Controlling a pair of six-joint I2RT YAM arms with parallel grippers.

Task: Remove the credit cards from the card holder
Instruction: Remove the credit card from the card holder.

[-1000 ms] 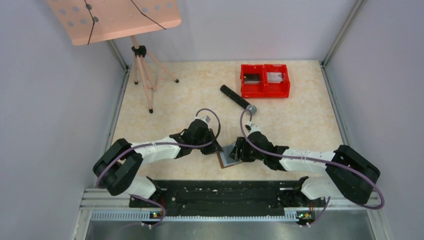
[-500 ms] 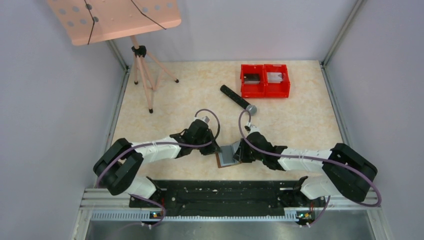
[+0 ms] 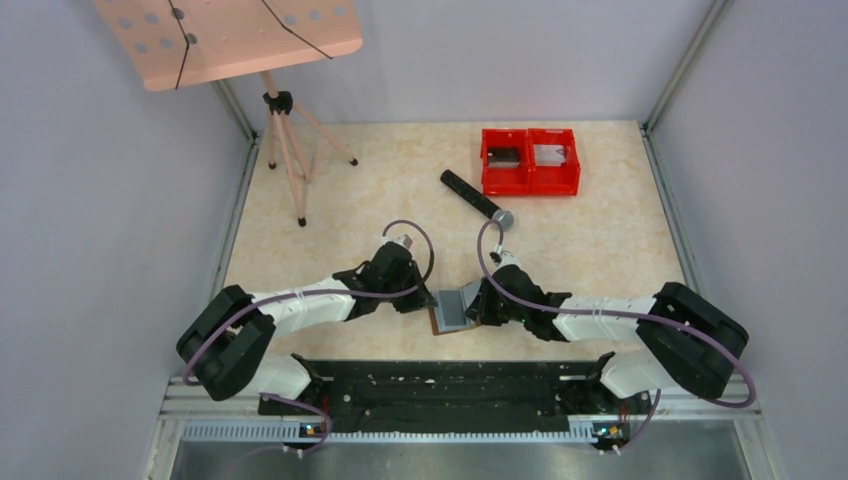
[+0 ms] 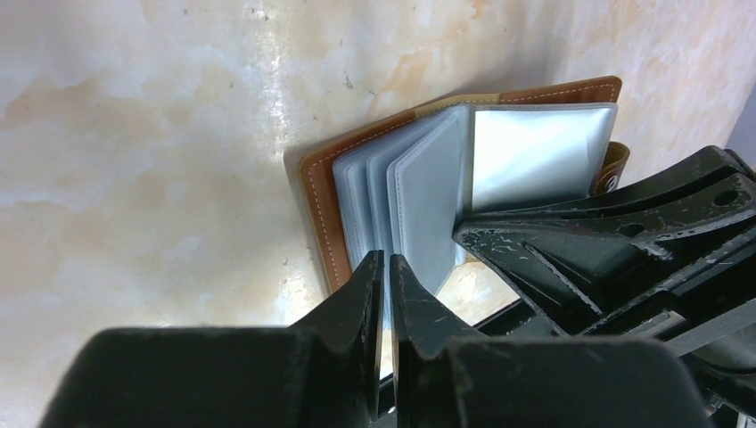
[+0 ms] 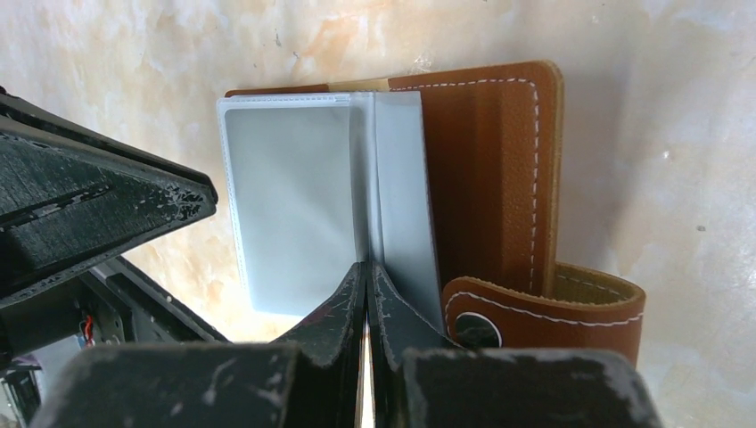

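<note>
Lying open on the table (image 3: pixel 600 240), the card holder (image 5: pixel 486 169) sits right between the two claws, brown cover down and its grey leaves (image 4: pixel 428 205) fanned upward.

The left claw (image 4: pixel 385 260) is almost fully closed. A thin pale leaf shows behind the narrow gap between its fingers, but the gap itself is empty. Just beyond its tips are the other leaves, and to the left of them a strip of brown cover with white stitching.

The right claw (image 5: pixel 367 267) has its fingers pressed together at the lower edge of a leaf. It seems to nip this leaf, but the contact point is hidden by the fingers themselves. To the right of its tips lie the other half of the cover and the snap tab (image 5: pixel 544 316), which is partly covered by the finger.

In the left wrist view the black body of the right claw hides the lower right corner of the holder. From above, the right claw covers part of its right side. Whether cards are inside the leaves I cannot make out, because the plastic looks only grey and shiny.

Well beyond the right claw, away from the bases, lie a black stick (image 3: pixel 470 195) and the red bins (image 3: pixel 530 160). Their contents are too small to read.
</note>
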